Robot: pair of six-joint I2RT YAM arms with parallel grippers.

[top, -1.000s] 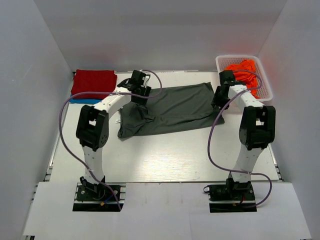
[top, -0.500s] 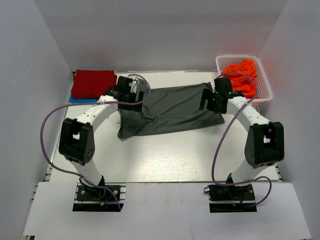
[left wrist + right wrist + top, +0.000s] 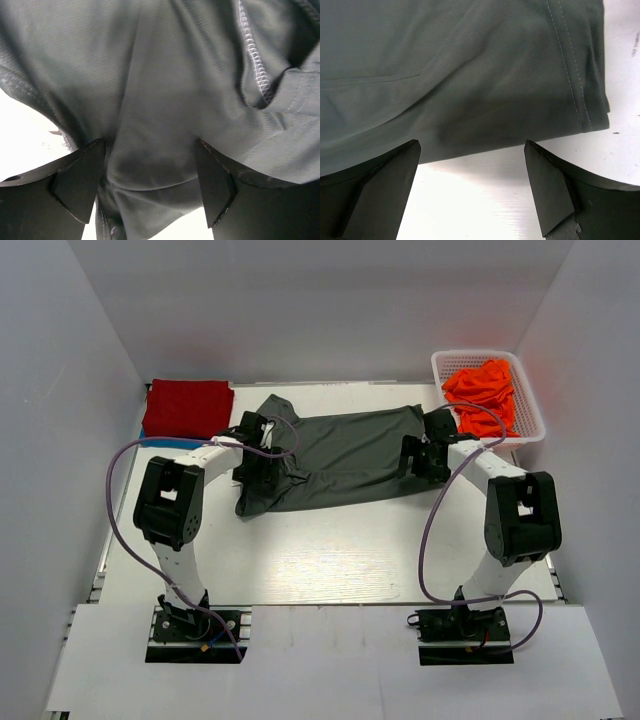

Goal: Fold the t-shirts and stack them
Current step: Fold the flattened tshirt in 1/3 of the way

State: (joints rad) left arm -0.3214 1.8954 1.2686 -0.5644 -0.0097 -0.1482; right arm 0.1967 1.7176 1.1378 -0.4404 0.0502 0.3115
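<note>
At the grasping step of the fold, the left pincer (image 3: 150,150) and right pincer (image 3: 471,150) gape wide, empty, each just above one end of the charcoal t-shirt (image 3: 350,455); next, probably, lower and pinch cloth.

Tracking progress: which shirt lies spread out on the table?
The grey shirt; the red one lies folded, the orange ones are bunched in the basket.

grey t-shirt (image 3: 345,455) spread mid-table | red t-shirt (image 3: 187,405) folded far-left | orange t-shirts (image 3: 482,385) heaped
</note>
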